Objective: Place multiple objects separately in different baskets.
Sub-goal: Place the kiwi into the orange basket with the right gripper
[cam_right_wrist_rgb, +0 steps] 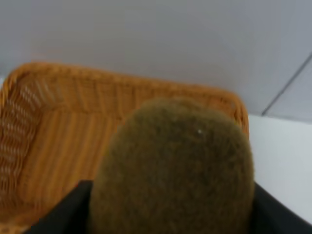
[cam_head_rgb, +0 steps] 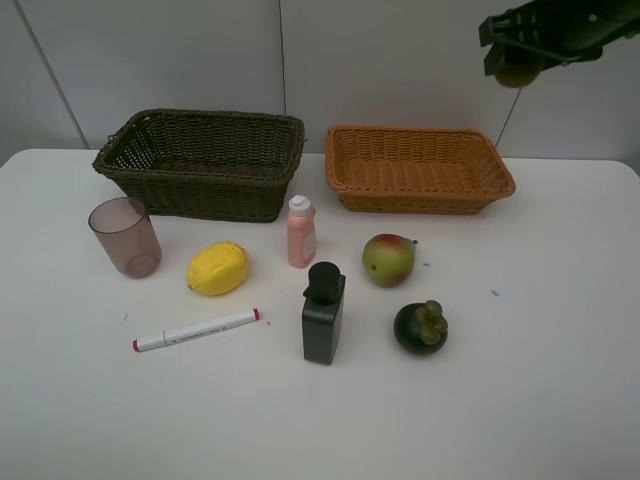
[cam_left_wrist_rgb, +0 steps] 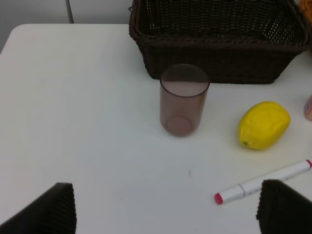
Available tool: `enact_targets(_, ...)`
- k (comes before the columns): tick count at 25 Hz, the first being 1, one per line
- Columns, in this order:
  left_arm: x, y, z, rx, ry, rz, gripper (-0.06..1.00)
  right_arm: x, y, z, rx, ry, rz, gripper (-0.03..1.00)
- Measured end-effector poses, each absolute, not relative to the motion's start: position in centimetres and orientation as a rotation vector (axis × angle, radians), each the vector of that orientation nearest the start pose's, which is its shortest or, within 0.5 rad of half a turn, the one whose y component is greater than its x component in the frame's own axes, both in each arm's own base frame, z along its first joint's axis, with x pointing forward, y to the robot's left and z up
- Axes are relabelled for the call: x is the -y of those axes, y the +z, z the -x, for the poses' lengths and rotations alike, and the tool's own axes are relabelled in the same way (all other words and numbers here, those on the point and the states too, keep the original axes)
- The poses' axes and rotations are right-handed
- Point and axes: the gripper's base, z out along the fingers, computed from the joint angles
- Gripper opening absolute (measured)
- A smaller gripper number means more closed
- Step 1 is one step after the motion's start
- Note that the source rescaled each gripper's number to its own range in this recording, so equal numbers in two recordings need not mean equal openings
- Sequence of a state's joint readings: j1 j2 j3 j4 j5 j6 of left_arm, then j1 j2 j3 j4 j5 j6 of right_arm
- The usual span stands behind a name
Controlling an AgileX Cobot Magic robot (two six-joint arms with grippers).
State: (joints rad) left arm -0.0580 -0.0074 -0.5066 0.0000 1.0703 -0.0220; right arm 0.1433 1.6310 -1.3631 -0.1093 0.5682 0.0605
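Note:
My right gripper (cam_head_rgb: 516, 62) hangs high above the far right end of the orange basket (cam_head_rgb: 418, 168), shut on a brown kiwi (cam_right_wrist_rgb: 173, 165) that fills the right wrist view. The dark basket (cam_head_rgb: 204, 163) stands to its left. On the table lie a brownish cup (cam_head_rgb: 125, 237), a yellow lemon (cam_head_rgb: 218, 268), a pink bottle (cam_head_rgb: 301, 232), a red-green mango (cam_head_rgb: 389, 259), a dark green pump bottle (cam_head_rgb: 323, 313), a mangosteen (cam_head_rgb: 420, 327) and a red-capped marker (cam_head_rgb: 196, 330). My left gripper (cam_left_wrist_rgb: 165, 207) is open above bare table, near the cup (cam_left_wrist_rgb: 184, 99), lemon (cam_left_wrist_rgb: 263, 125) and marker (cam_left_wrist_rgb: 263, 182).
Both baskets sit at the back of the white table (cam_head_rgb: 540, 400), close to the grey wall. The dark basket (cam_left_wrist_rgb: 219, 39) stands just behind the cup in the left wrist view. The table's left edge and rounded corner lie beyond the cup.

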Motion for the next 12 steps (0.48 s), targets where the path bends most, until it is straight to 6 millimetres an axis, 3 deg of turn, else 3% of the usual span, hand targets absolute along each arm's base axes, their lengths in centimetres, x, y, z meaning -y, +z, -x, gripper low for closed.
enact_targets(2,0.0,27.8,0.7,-2.040,-0.050,-0.037,0.96,-5.0,31.6,-38.3,-2.284,-0.008,0.173,0.35)
enact_targets(5,0.0,27.8,0.7,-2.040,-0.050,-0.037,0.96,-5.3,29.7,-40.6,-2.305,-0.008,0.178,0.35)
enact_targets(12,0.0,27.8,0.7,-2.040,-0.050,-0.037,0.96,-6.0,22.5,-44.7,-2.446,-0.013,0.186,0.35)
